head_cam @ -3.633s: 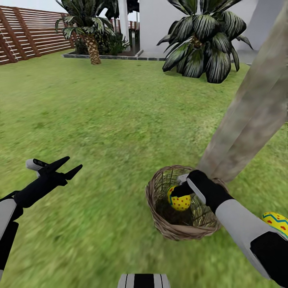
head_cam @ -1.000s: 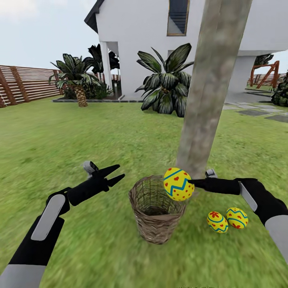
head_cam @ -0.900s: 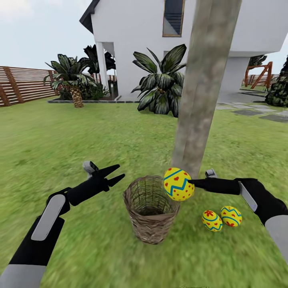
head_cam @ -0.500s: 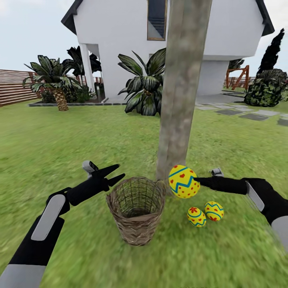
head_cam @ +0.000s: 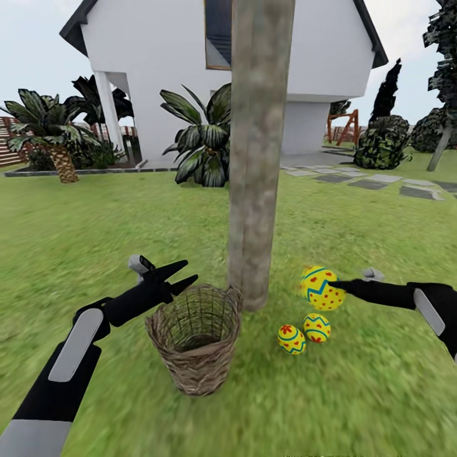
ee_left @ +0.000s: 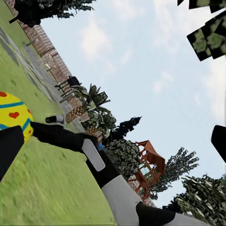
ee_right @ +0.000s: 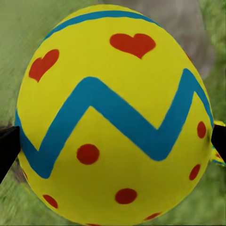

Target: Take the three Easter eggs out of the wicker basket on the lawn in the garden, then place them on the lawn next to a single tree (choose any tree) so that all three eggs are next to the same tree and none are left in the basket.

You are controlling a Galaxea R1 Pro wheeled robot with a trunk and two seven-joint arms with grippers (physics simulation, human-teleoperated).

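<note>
The third Easter egg (head_cam: 322, 288), yellow with a blue zigzag, red hearts and dots, hangs in the air clamped between the fingertips of the right gripper (head_cam: 337, 287), whose dark fingers press it on both flanks in the right wrist view (ee_right: 115, 117). It sits above the lawn (head_cam: 95, 209), at about 2 o'clock from the wicker basket (head_cam: 194, 339) and just off the base of the tree (head_cam: 257, 152) at the trunk's 4 o'clock. Below it, at its 6 o'clock, the other two eggs (head_cam: 303, 334) lie side by side on the grass, touching or nearly so, near the trunk's foot. The basket stands upright on the grass close to the trunk, at its 7 o'clock; its inside looks empty.

The left gripper (head_cam: 185, 275) hovers at the basket's 10 o'clock with its jaws parted and nothing between them. In the left wrist view the held egg (ee_left: 14, 117) shows beside the right arm (ee_left: 99, 165).

Beyond the tree stand a white house (head_cam: 190, 70), palms (head_cam: 47, 127) and grey stepping stones (head_cam: 381, 181).
</note>
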